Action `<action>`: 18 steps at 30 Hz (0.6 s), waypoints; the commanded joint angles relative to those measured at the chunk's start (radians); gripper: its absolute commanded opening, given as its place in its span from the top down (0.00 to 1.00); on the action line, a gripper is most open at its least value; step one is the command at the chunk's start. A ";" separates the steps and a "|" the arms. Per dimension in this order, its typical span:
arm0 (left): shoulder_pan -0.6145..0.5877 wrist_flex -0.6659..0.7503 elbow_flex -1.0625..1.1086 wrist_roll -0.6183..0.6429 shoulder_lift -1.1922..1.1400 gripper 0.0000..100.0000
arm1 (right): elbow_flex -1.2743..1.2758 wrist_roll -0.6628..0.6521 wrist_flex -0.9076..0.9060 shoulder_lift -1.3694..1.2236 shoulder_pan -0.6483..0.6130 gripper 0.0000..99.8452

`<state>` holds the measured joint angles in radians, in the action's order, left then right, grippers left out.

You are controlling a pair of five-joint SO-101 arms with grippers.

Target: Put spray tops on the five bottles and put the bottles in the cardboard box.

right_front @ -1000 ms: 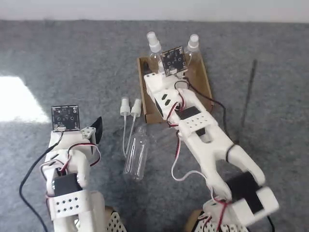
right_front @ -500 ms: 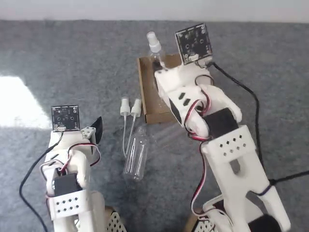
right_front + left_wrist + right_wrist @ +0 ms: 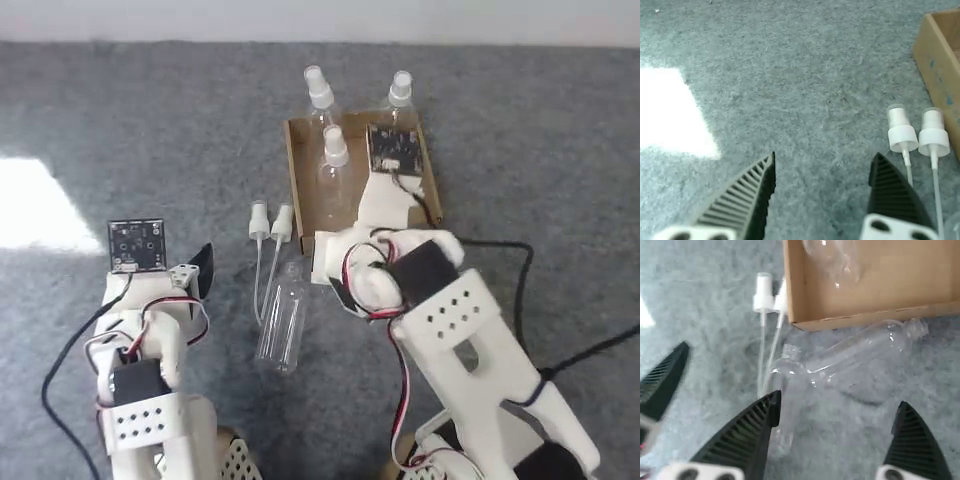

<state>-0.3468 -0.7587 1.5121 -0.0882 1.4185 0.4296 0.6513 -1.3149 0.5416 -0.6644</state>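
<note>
Three clear bottles with white spray tops stand in the cardboard box: two at the back and one nearer. Two loose spray tops lie on the carpet left of the box. An uncapped bottle lies below them. A second uncapped bottle lies along the box's near wall. My right gripper hangs open above these two bottles, holding nothing. My left gripper is open and empty, with the spray tops ahead of it to the right.
Grey carpet covers the table, with a bright patch of light at the left. The right arm reaches over the box's near edge, and its cables trail off to the right. One black finger of the left gripper shows in the right wrist view.
The right arm has drawn back from the far part of the box to its near edge. A third capped bottle now shows standing in the box. The left arm has kept still.
</note>
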 commanded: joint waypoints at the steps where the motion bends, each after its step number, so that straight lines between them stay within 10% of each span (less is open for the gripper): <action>1: 0.002 0.058 0.005 -0.005 0.005 0.72 | 0.229 0.028 0.286 0.041 0.010 0.70; 18: 0.002 0.061 0.008 -0.005 0.005 0.72 | 0.338 0.193 0.539 -0.159 0.053 0.70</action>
<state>-0.3468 -0.7219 1.5290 -0.0882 1.4185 0.8424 0.7956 -0.7948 0.4358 -0.6552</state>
